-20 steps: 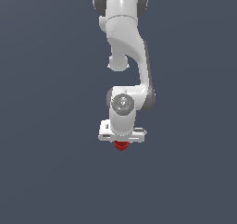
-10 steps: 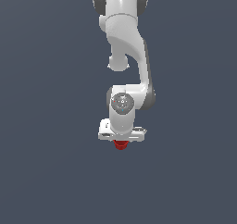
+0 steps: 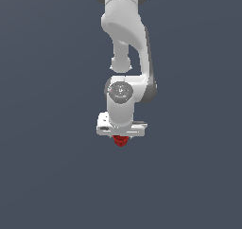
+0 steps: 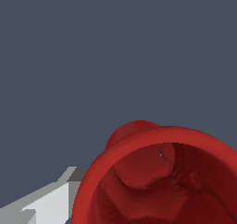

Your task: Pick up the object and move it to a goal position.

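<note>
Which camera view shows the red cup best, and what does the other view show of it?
The wrist view shows the red cup best: it fills much of the picture, and its hollow inside and thick rim are clear. The exterior view shows only a small red part below the white end effector, too small to see its form.
</note>
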`<state>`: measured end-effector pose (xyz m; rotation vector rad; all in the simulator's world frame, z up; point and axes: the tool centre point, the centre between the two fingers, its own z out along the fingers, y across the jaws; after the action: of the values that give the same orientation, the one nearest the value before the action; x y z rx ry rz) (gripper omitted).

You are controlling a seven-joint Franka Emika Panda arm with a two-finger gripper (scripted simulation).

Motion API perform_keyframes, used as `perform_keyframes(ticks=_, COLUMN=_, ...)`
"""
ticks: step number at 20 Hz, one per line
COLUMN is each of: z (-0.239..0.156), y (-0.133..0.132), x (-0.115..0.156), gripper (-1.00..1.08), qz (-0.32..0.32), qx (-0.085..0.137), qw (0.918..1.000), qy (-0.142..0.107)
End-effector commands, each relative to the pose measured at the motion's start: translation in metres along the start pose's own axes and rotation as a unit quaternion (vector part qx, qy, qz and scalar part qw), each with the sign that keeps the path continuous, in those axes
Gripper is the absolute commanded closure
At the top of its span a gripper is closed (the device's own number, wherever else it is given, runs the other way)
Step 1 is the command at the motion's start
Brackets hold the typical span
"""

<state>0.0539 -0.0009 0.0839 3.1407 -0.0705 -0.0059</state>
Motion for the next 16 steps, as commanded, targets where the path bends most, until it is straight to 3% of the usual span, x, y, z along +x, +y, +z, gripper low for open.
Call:
perform_keyframes(ticks=1, z=-0.016, y=0.006, x=-0.007, gripper=1.08, qz=0.000, qx=0.000, qw=1.0000, qy=0.002)
perform_keyframes(ticks=16, z=-0.137, y=0.054, x=-0.075, gripper=1.08, qz=0.000, qx=0.001, qw=1.0000, qy=0.002)
